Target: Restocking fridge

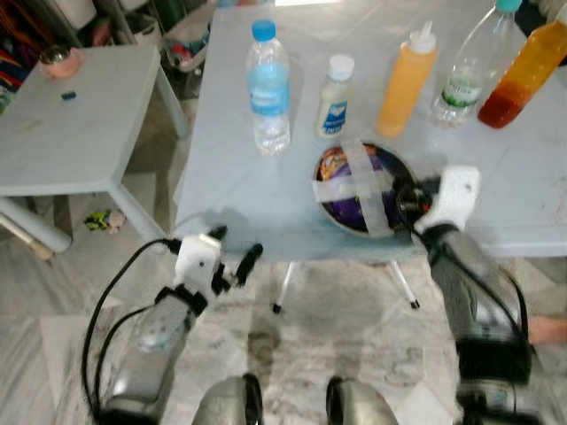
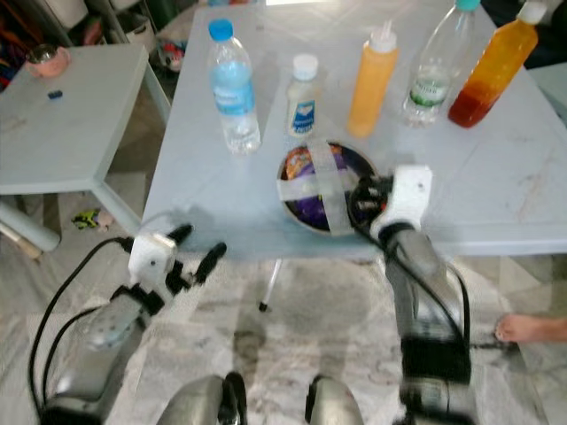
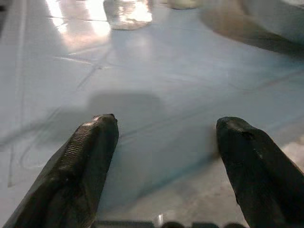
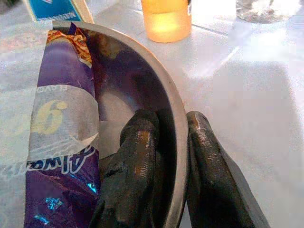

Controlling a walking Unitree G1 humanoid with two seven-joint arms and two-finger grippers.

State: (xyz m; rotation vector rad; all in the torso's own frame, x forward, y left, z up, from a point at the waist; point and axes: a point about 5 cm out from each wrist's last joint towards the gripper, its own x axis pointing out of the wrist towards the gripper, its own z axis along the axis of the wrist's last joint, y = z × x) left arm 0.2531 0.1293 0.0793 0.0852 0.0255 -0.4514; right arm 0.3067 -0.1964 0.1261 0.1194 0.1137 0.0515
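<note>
The right gripper (image 4: pixel 164 161) is clamped on the rim of a metal bowl (image 1: pixel 330 211) that sits near the front edge of a pale blue table (image 1: pixel 230 177). One black finger is inside the bowl and the other is outside against its wall, with the thin rim pinched between them. The bowl holds a purple snack packet (image 4: pixel 57 142), and two wide strips of clear tape (image 1: pixel 368 190) cross over the top of it. The right arm reaches up from the lower right, its white wrist housing just beside the bowl on the right. The left gripper (image 1: pixel 232 258) hovers at the table's front left corner with its two fingers spread wide apart and nothing between them; in the left wrist view the fingertips (image 3: pixel 97 137) point across bare tabletop. Behind the bowl stands a row of containers: a clear water bottle with a blue cap (image 1: pixel 268 88) to the left, a small white bottle with a blue label (image 1: pixel 335 97) directly behind the bowl, an orange squeeze bottle (image 1: pixel 406 81), a clear plastic bottle with a green label (image 1: pixel 465 75), and a tilted bottle of orange and red liquid (image 1: pixel 523 75) at the far right. A second pale table (image 1: pixel 71 124) stands to the left, carrying a small pink bowl (image 1: pixel 60 60). A person's bare foot (image 2: pixel 529 329) rests on the marble floor (image 1: pixel 345 310) at the lower right.
</note>
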